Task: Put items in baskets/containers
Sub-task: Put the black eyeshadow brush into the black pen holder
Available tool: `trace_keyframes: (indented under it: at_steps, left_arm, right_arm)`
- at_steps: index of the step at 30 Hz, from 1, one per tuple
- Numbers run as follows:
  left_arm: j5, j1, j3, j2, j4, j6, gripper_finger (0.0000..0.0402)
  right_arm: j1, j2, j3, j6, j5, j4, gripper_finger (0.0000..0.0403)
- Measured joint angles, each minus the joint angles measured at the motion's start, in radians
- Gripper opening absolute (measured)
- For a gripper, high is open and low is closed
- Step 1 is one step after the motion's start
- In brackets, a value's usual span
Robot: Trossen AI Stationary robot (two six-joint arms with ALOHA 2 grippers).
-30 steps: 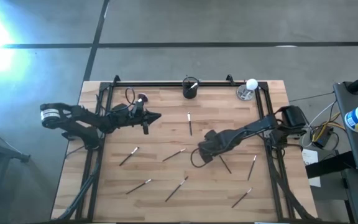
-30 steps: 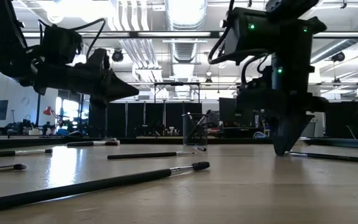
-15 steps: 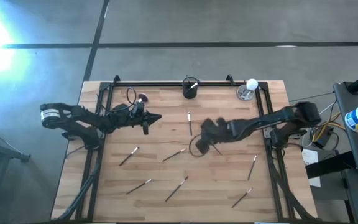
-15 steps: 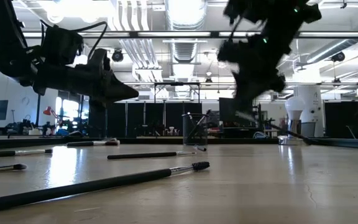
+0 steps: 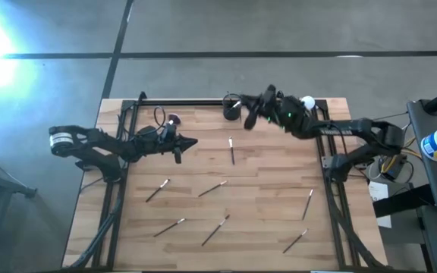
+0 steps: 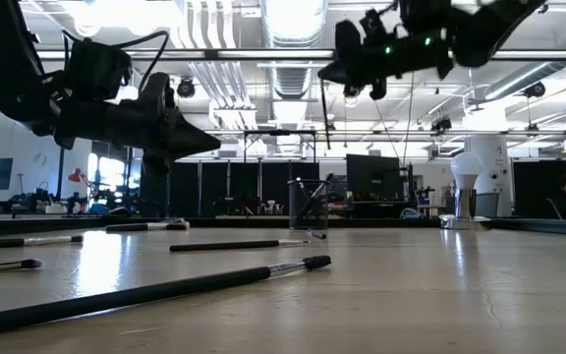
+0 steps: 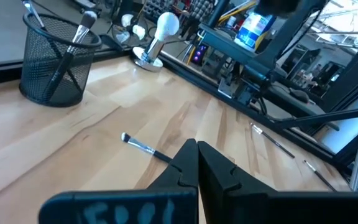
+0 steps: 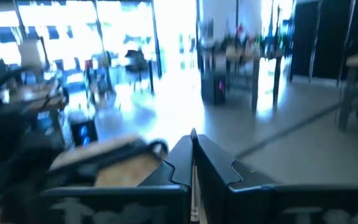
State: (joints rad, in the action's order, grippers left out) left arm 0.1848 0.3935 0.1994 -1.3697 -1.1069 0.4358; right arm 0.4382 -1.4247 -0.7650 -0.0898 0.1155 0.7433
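Observation:
The black mesh cup (image 5: 232, 110) (image 6: 308, 205) (image 7: 51, 59) stands at the table's far edge with brushes (image 7: 79, 28) leaning in it. My right gripper (image 5: 249, 108) (image 6: 330, 71) (image 8: 193, 146) is high in the air just right of the cup, shut on a thin brush (image 6: 323, 113). Several more brushes lie flat on the table, among them one (image 5: 231, 150) at the centre and others (image 5: 212, 188) (image 5: 308, 203) nearer. My left gripper (image 5: 193, 142) (image 6: 214, 146) (image 7: 196, 149) hovers shut over the table's left half and holds nothing. My right gripper pinches the brush by its upper end (image 6: 322, 79) between its two fingertips (image 8: 182, 158). The fingers come roughly level from the table's right and lie across the brush. The brush is lifted clear and hangs straight down, its lower end (image 6: 324, 146) above the height of the cup's rim.
A small shiny dish with a white ball (image 5: 303, 108) (image 7: 157, 37) sits right of the cup at the far edge. A black frame rail (image 5: 188, 101) runs along the far edge and both sides. One brush (image 6: 155, 291) lies close to the low camera.
My right gripper has risen from the table's middle with a brush that lay there and swung toward the far edge, up beside the cup. The brush has left the table and now hangs upright below the fingers. The left arm has kept still.

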Motion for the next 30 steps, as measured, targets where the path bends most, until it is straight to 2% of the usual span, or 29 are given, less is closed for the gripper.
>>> trace_keyframes:
  at_steps: [3, 6, 16, 23, 30]
  left_arm:
    - [-0.001, 0.000, 0.007, 0.000, 0.000, -0.005, 0.0000]
    - [-0.003, 0.000, 0.017, 0.000, 0.000, -0.008, 0.0000]
    - [-0.008, 0.000, 0.036, 0.000, 0.001, -0.011, 0.0000]
    - [-0.016, 0.000, 0.036, 0.000, 0.010, -0.010, 0.0000]
    - [-0.026, 0.003, 0.036, 0.000, 0.037, 0.004, 0.0000]
  right_arm:
    - [0.097, -0.077, 0.000, 0.011, -0.079, 0.161, 0.0008]
    - [0.166, -0.165, -0.023, 0.011, -0.135, 0.237, 0.0008]
    - [0.229, -0.444, -0.182, 0.014, -0.204, 0.250, 0.0008]
    - [0.228, -0.534, -0.248, -0.048, -0.222, 0.198, 0.0008]
    - [0.226, -0.535, -0.325, -0.036, -0.221, -0.037, 0.0044]
